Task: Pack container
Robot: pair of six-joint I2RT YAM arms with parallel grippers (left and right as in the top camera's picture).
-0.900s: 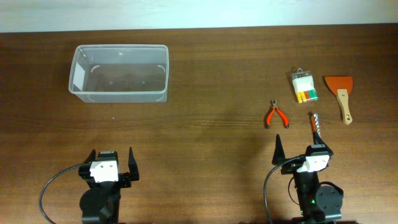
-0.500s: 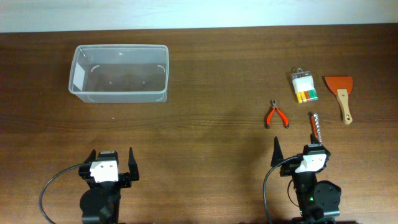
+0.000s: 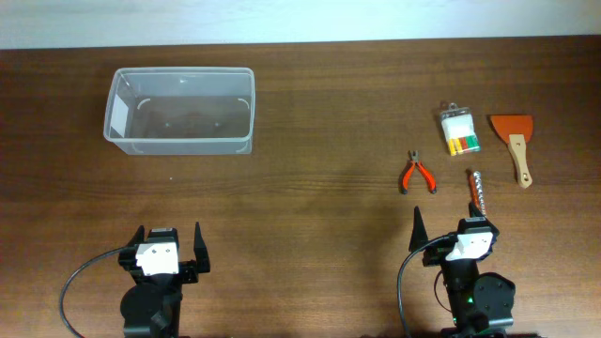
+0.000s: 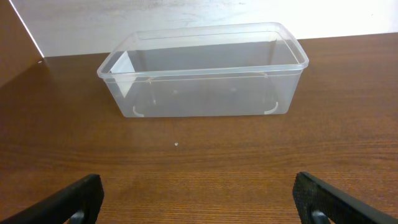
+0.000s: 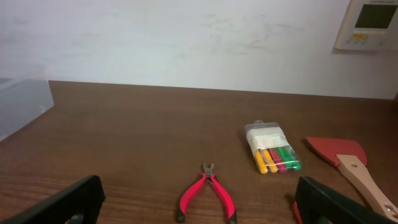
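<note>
Right wrist view crops the container (image 5: 18,102) at the left edge.

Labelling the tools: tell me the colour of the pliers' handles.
The pliers have red handles; right wrist view shows them best.

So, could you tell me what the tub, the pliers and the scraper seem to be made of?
Tub: clear, glossy plastic; the table shows through its walls.
Pliers: dark tips, apparently metal; red grips, plastic or rubber.
Scraper: pale handle that looks like wood; matte orange-red blade, probably plastic.
</note>
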